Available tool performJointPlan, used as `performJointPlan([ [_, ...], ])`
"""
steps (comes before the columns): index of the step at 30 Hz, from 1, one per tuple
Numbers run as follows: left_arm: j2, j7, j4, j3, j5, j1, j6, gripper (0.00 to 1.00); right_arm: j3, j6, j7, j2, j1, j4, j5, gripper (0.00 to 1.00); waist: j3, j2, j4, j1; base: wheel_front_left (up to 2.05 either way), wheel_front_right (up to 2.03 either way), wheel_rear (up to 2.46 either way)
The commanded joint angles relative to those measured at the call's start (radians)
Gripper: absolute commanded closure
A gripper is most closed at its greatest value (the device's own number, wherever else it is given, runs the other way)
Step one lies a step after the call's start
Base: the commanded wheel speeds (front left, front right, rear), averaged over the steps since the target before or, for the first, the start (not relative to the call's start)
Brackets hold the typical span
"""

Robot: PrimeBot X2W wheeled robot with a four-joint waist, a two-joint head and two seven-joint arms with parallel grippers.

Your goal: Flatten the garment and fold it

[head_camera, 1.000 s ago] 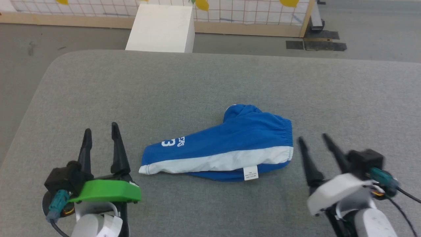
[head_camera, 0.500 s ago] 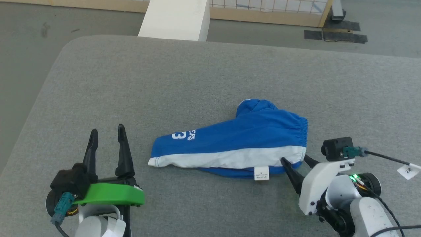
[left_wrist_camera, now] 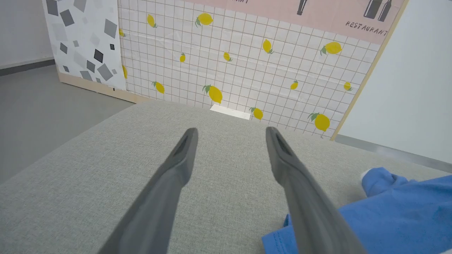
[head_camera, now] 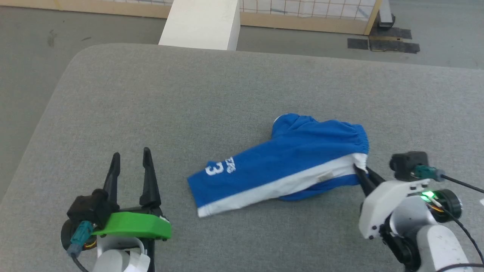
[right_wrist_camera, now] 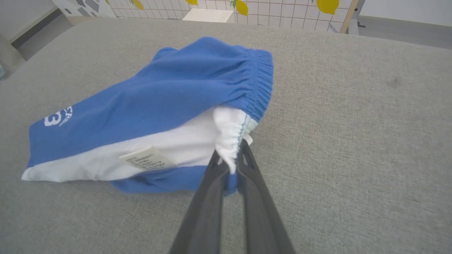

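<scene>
Hidden cloth: we see the garment [head_camera: 287,162] lying doubled on itself. A lower blue layer peeks out beneath the white side stripe [head_camera: 272,188], and the rest of that layer is covered by the top one.
Hard to read: the white "3" [head_camera: 213,169] is plain to us. The small lettering beside it is too fine to read, and so is the print on the tag [right_wrist_camera: 148,159].
Cut off: in the left wrist view the garment runs out at the right and bottom edges, and one dark finger crosses in front of its hem. In the head view the right arm runs off the bottom edge.
Right gripper [right_wrist_camera: 231,157]: its two fingers are pressed together on the white gathered end of the waistband [right_wrist_camera: 259,77], with the tips partly buried in the bunched cloth. That corner is lifted off the surface.
Left gripper [head_camera: 130,160]: its fingers are spread wide with nothing between them, left of the garment's leg end and apart from it.
Garment's place: it lies on the grey padded surface [head_camera: 170,94], right of the middle, waistband to the right and leg hem slanting down to the left.
Around: a white box [head_camera: 200,22] stands beyond the far edge, with a lemon-print grid panel [left_wrist_camera: 247,63] behind it. Dark mats [head_camera: 382,42] lie on the grey floor [head_camera: 26,49] at the far right.
In the way: in the right wrist view, the right gripper's own fingers cover the near corner of the lower blue layer.
</scene>
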Motion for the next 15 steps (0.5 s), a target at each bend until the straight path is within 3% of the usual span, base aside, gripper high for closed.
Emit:
performJointPlan([
  [1, -0.004, -0.004, 0.011, -0.006, 0.002, 0.009, -0.008, 0.00, -0.018, -0.002, -0.011, -0.001, 0.022, -0.014, -0.010, 1.00, -0.013, 0.0000, -0.012, 0.0000, 0.00, 0.00, 0.00],
  [8, 0.001, 0.008, 0.122, -0.103, 0.012, 0.023, -0.089, 0.00, -0.084, -0.002, 0.004, -0.001, 0.097, -0.060, -0.020, 1.00, -0.030, 0.0000, -0.030, 0.0000, 0.00, 0.00, 0.00],
  [15, 0.046, 0.272, 0.163, -0.251, -0.012, 0.005, -0.130, 0.00, -0.093, -0.002, 0.014, -0.001, 0.131, -0.078, -0.006, 1.00, -0.031, 0.0000, -0.033, 0.0000, 0.00, 0.00, 0.00],
])
